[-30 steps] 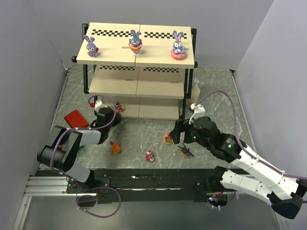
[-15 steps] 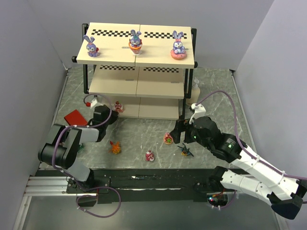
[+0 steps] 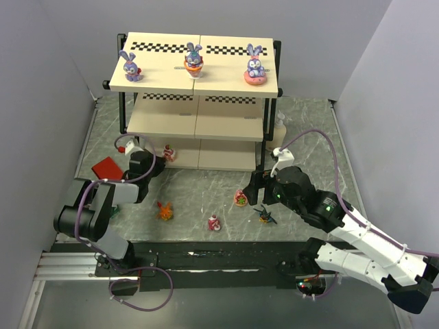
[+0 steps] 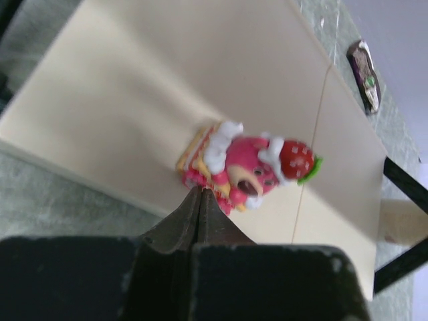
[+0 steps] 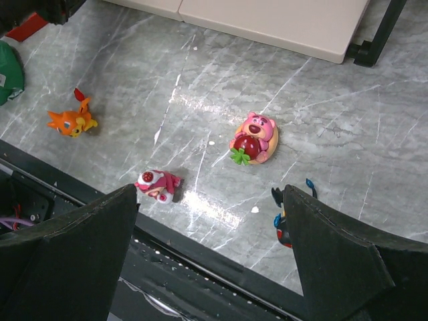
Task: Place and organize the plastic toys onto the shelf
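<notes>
On shelf (image 4: 107, 93), pink figure (image 4: 249, 167), left claw (image 4: 200, 199) closed

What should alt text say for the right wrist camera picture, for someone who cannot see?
The right hand, open wide, hangs over a grey marbled table with four loose toys: a pink strawberry bear, a red-pink figure, an orange spiky creature and a dark blue one half hidden. A cream shelf board crosses the top.

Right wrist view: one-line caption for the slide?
Open right hand over four toys on the table: orange creature, pink bear, small pink figure, half-hidden blue winged one.
</notes>
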